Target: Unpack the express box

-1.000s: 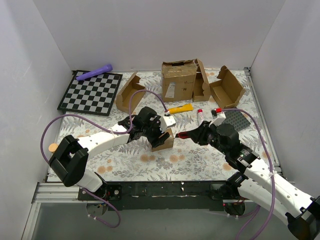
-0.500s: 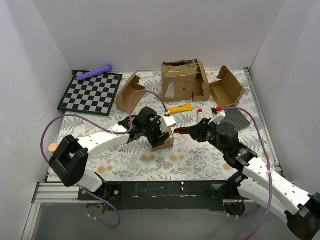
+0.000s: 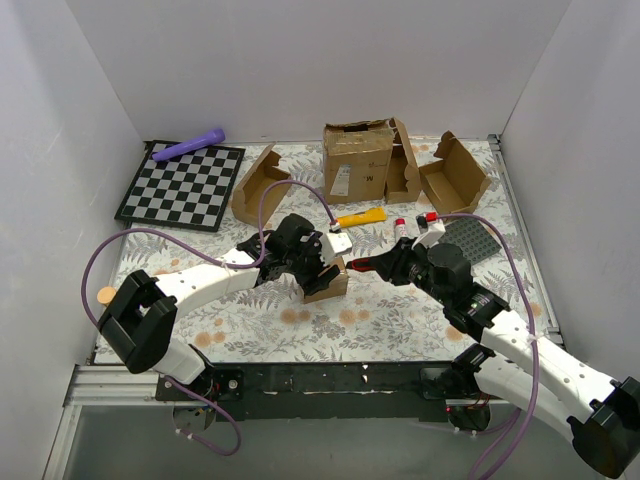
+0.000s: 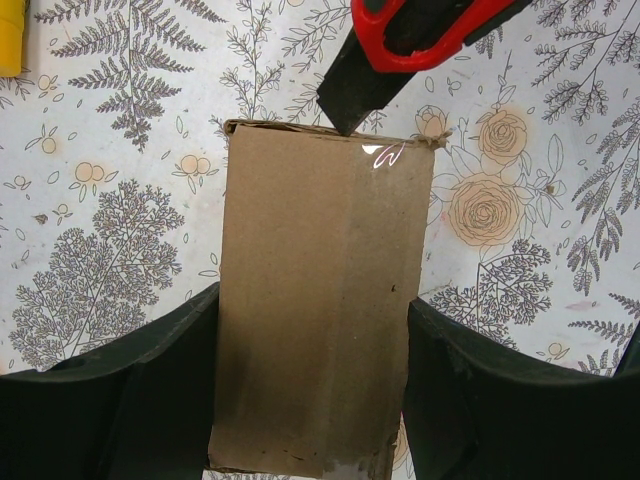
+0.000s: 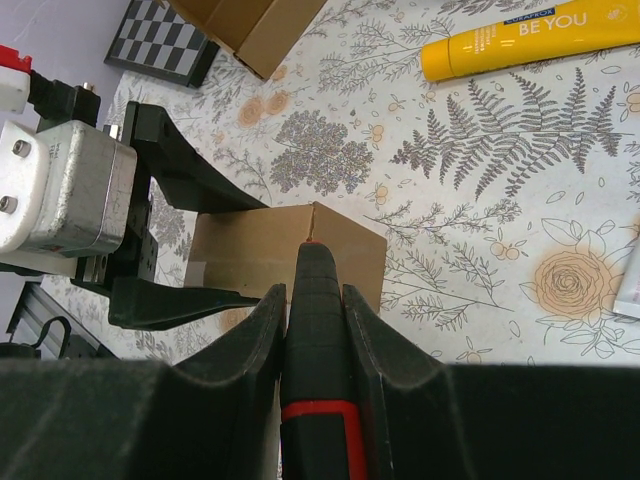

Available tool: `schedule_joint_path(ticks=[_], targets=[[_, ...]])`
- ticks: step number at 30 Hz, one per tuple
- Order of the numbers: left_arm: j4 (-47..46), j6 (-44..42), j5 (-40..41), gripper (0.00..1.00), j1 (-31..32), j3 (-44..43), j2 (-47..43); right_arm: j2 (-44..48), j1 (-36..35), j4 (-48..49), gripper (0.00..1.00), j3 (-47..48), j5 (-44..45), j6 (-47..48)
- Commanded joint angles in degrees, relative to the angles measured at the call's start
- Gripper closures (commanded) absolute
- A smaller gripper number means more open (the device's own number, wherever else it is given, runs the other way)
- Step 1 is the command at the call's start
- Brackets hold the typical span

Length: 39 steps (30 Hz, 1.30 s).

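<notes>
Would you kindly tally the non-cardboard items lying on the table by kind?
Chessboard: 1
Tubes (yellow tube, white tube): 2
Purple cylinder: 1
Grey studded plate: 1
Orange disc: 1
Total: 6

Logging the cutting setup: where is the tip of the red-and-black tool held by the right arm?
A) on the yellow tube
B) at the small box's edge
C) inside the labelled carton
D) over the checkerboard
B: the left wrist view shows the tool with its dark tip at the far edge of the express box, which the left gripper holds between its fingers.
</notes>
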<state>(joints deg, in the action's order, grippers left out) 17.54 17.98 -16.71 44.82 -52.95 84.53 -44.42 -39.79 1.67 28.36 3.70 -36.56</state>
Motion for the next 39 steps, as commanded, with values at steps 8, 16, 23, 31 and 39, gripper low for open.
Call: schedule_joint_path(ticks=[8, 16, 23, 31, 39], targets=[[1.4, 1.4, 0.0, 0.59, 0.9, 0.7, 0.3, -0.9, -0.3, 3.1, 0.99, 1.7, -2.9, 1.2], [2.2, 2.6, 1.3, 1.0, 0.8, -0.2, 1.2, -1.0, -0.3, -1.1, 0.99, 2.4, -5.5, 0.4], [2.7, 3.8, 2.3, 1.0, 0.8, -1.0, 2.0, 0.0, -0.4, -3.9, 0.99, 3.5, -6.1, -0.2], [2.4, 4.6, 3.5, 1.0, 0.8, -0.6, 2.4, 0.0, -0.5, -6.0, 0.99, 3.9, -7.0, -0.4], [2.3, 5.1, 4.6, 1.0, 0.8, -0.2, 2.6, 1.1, -0.6, -7.9, 0.99, 3.9, -7.3, -0.2]])
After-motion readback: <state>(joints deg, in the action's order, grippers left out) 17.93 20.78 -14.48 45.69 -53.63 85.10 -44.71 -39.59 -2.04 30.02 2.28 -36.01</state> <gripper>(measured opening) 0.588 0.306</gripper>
